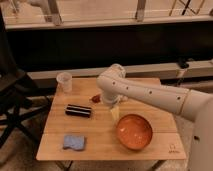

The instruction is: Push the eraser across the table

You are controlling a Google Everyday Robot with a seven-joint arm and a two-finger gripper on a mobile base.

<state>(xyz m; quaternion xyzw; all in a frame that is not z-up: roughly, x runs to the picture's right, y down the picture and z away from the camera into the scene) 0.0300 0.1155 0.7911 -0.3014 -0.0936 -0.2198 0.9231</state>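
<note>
Eraser (pixel 78 110) lies flat on the left part of the tabletop (pixel 100 146), with its long side going left to right. A clear cup (pixel 64 82) stands far behind it, a light-blue pad (pixel 74 142) lies nearer, and a small dark-red thing (pixel 95 99) is at its far right. The tool (pixel 115 112) points down over the middle of the tabletop, to the right of the eraser and apart from it, just beside an orange bowl (pixel 134 131); how far it is open, or whether it holds something, cannot be told.

On the worktop (pixel 52 127): cup (pixel 64 81) at far left corner; eraser (pixel 78 110) left of centre, pad (pixel 74 142) in front of it; small oblong thing (pixel 95 99) behind the eraser, rightward; bowl (pixel 134 131) front right. Claw (pixel 115 113) over the middle, between eraser and bowl.
</note>
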